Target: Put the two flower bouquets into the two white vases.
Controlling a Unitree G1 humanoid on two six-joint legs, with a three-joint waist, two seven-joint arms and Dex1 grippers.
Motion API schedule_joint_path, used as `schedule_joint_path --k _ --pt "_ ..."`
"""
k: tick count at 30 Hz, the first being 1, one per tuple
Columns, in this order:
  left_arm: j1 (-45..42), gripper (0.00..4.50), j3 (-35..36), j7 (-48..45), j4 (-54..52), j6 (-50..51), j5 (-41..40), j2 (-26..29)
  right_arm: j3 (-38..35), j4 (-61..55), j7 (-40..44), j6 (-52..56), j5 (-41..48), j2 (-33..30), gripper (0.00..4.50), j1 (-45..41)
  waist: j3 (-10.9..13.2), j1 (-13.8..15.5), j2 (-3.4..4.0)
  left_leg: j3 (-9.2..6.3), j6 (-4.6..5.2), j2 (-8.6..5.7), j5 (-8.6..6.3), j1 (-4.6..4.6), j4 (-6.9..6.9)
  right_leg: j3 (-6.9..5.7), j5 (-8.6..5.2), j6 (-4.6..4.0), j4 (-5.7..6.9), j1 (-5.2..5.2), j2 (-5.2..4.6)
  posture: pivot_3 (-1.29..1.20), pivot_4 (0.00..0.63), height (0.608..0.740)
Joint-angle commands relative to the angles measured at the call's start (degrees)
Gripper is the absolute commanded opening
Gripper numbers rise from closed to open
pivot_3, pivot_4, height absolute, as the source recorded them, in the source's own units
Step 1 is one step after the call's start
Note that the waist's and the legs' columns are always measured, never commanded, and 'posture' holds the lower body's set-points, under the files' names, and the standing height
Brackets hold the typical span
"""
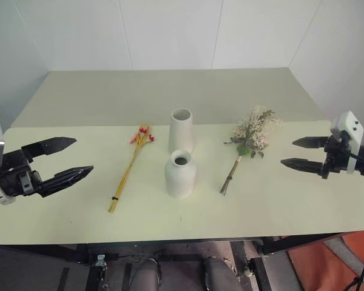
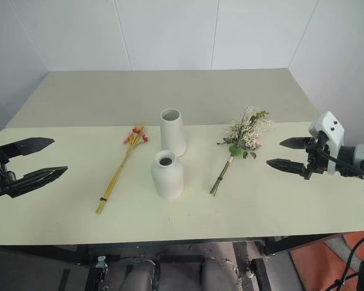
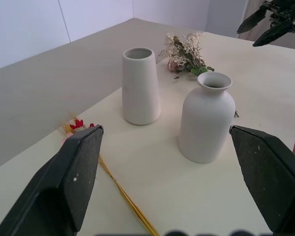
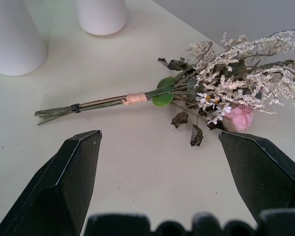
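the bushy bouquet is laid flat on the pale table, to the right of the two vases, with its cream sprigs, green leaves and pink rose pointing away from the robot and its bound stems pointing back toward the near edge. the slim bouquet is laid flat to the left of the vases, red-pink blooms at the far end and yellow stalks toward the near edge. the tall vase is stood upright in the middle, and the short vase is stood just in front of it, both empty. the right gripper is held beside the bushy bouquet and apart from it, its fingers spread wide with nothing between them. the left gripper is likewise held wide open and empty, well to the left of the slim bouquet. both bunches are judged to be very light, and the dried heads brittle and easily crushed or shed, so the flowers are best left untouched. the bushy bunch is probably best taken at the wrapped band on its stems, where it is firmest. the slim stalks look stiff but thin and smooth, so slipping is likely unless they are pinched near the tie at the lower end.
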Motion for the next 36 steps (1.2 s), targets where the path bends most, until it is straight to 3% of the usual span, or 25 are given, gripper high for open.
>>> schedule_joint_path --k 1,11,21,27,36 --pt "-0.22 4.48 0.71 0.01 -0.11 0.03 -0.66 0.82 -1.21 -1.60 -0.26 0.58 0.22 -1.62 4.50 -0.87 0.00 0.00 0.00 0.00 0.00 0.00 0.00 0.00 0.00 0.00 0.00 0.00 0.00 0.00 0.00 0.00 0.150 0.740" --pt "-2.77 4.48 -2.09 0.63 1.29 -0.28 -0.02 1.71 -1.97 -3.55 -2.59 4.54 2.24 -0.73 4.50 -1.96 0.00 -0.01 0.00 0.01 0.00 0.00 0.00 0.00 0.00 0.00 0.00 0.00 0.00 -0.01 0.00 0.00 0.150 0.740" --pt "-16.84 4.48 -13.82 -1.34 6.67 -2.69 0.72 3.16 4.45 -9.13 -19.98 44.14 6.18 5.88 4.50 -16.07 0.01 0.02 0.01 0.01 0.00 0.00 0.00 -0.05 0.01 0.03 0.05 -0.03 0.02 -0.06 0.04 0.00 0.150 0.740" --pt "-26.22 4.48 -22.04 -6.57 12.10 -5.26 3.52 3.61 10.22 2.24 -30.69 67.86 2.80 15.64 4.50 -30.54 0.00 -0.23 0.01 0.00 0.01 -0.01 0.01 -0.09 0.00 0.04 0.23 -0.29 0.03 -0.11 0.06 0.00 0.150 0.740" --pt "-34.55 4.48 -27.97 -12.65 17.67 -7.03 6.48 3.19 13.77 24.10 -44.21 69.15 -5.65 26.42 4.50 -44.52 0.01 -0.19 0.01 0.00 0.03 -0.08 0.02 -0.93 0.11 0.08 0.37 -0.31 0.20 -0.96 0.03 0.00 0.150 0.740"
